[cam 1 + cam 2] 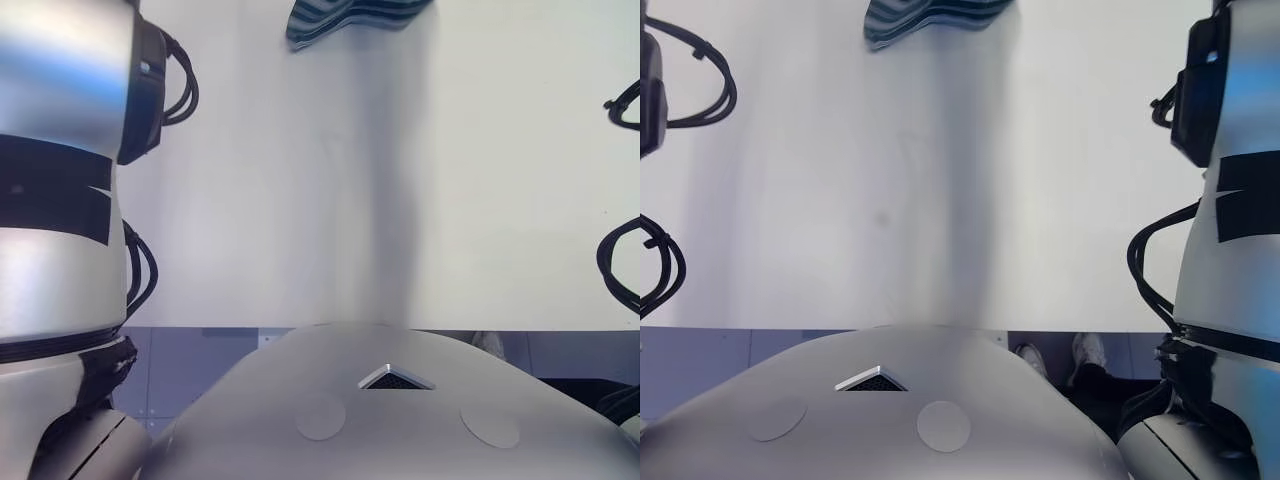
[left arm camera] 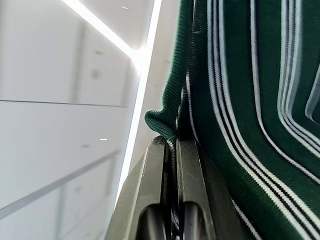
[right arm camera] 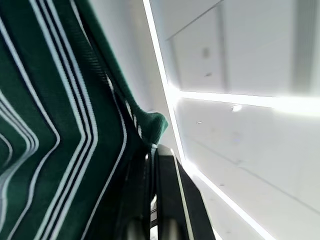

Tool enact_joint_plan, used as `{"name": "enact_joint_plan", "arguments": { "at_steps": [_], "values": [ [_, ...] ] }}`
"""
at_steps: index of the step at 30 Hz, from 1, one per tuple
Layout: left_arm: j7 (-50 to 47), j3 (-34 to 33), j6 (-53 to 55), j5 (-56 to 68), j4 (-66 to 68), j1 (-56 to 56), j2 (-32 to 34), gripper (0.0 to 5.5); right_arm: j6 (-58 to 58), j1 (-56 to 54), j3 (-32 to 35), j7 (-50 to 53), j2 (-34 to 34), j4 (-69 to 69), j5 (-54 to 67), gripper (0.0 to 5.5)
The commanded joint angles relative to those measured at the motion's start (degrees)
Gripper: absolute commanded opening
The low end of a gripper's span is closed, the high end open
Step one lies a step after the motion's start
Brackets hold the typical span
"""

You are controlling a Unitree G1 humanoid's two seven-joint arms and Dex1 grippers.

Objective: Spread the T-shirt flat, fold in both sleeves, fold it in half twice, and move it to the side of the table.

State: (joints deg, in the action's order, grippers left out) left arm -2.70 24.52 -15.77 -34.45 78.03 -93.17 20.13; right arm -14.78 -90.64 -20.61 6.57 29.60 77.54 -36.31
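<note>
Left gripper [image 2: 170,144] and right gripper [image 3: 153,150], each clamped on a ribbed edge of the T-shirt [image 1: 345,18], hold it raised over the far desk [image 1: 300,200], probably to let it hang open for spreading.

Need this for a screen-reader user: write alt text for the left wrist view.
The left gripper, shut, pinches the ribbed edge of a green T-shirt with white and dark stripes. Behind it, a pale ceiling with bright light strips.

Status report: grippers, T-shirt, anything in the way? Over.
Left gripper shut on T-shirt edge. Right gripper likewise. Bunched end over far side of table.
</note>
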Motion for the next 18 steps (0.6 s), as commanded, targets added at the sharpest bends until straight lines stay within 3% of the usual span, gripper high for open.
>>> {"name": "enact_joint_plan", "arguments": {
  "at_steps": [1,4,6,8,10,14,18],
  "values": [
    [2.98,-0.14,-3.51,-0.39,0.23,1.73,1.5,0.0,-4.85,1.27,-1.63,-2.39,1.98,-0.31,-1.26,0.01],
    [21.82,-0.05,-13.16,2.89,-0.98,10.86,0.39,0.0,-17.72,10.28,-2.77,-17.79,3.77,-3.12,1.27,0.01],
    [47.17,-1.92,-21.18,10.83,-4.14,19.75,1.02,0.0,-29.8,20.44,-2.46,-39.75,7.13,-10.13,10.7,0.01],
    [73.93,-1.41,-19.88,24.32,-17.67,31.12,4.81,0.0,-27.38,33.52,-2.4,-60.51,12.56,-29.17,27.64,0.01],
    [89.65,0.41,-9.89,35.87,-35.64,39.65,10.41,0.0,-17.82,43.38,-1.97,-70.92,18.12,-47.52,39.78,0.01],
    [95.19,7.24,7.16,49.42,-63.85,49.82,22.48,0.0,2.73,63.91,-4.91,-80.15,29.46,-79.62,55.94,0.01],
    [95.2,14.51,15.58,56.78,-82.29,60.5,35.07,0.0,10.29,83.22,-9.03,-82.07,37.27,-95.52,58.41,0.01]
  ]
}}
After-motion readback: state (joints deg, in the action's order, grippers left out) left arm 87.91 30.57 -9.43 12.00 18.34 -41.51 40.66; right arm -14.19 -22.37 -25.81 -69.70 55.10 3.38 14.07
